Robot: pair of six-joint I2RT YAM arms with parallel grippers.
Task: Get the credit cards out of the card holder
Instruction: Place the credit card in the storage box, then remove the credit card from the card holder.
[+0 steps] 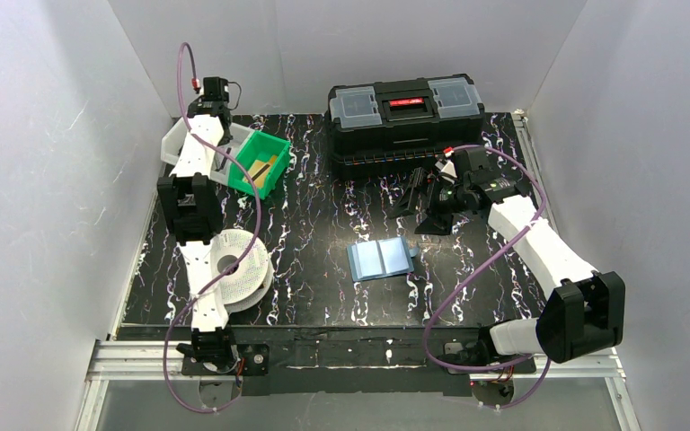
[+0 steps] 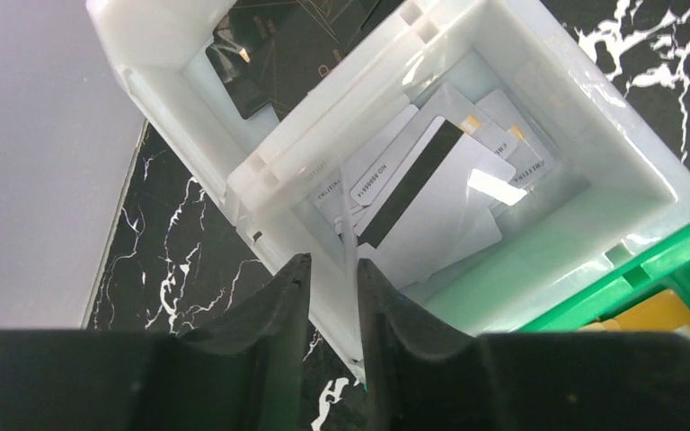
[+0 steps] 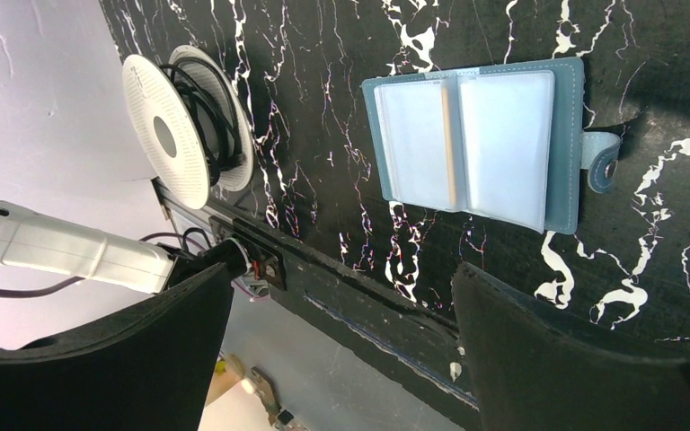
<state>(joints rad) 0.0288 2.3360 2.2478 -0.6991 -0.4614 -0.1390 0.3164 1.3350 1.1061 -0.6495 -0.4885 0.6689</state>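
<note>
Top: card holder (image 1: 380, 259) lies open flat, mid-bench (image 1: 323, 211). R claw (image 1: 424, 206) hangs just beside it, holder to its near-left. R is far nearer than the L arm, which is off at the white bin (image 1: 176, 142) next to the green bin (image 1: 265, 162), far-left corner.

L wrist: L claw (image 2: 331, 268) is over the white bin, jaws a narrow slit apart. Thin pale sliver at the gap, can't tell if anything's pinched. White credit cards (image 2: 440, 197) lie loose in the bin.

R wrist: R claw wide open, empty. Holder sits ahead of the fingers, long axis across the view, approx parallel to the jaw line. Strap tab (image 3: 604, 166) on the right. Thin tan strip (image 3: 449, 135) at the fold, maybe a card edge. Next reach looks like R's job.
</note>
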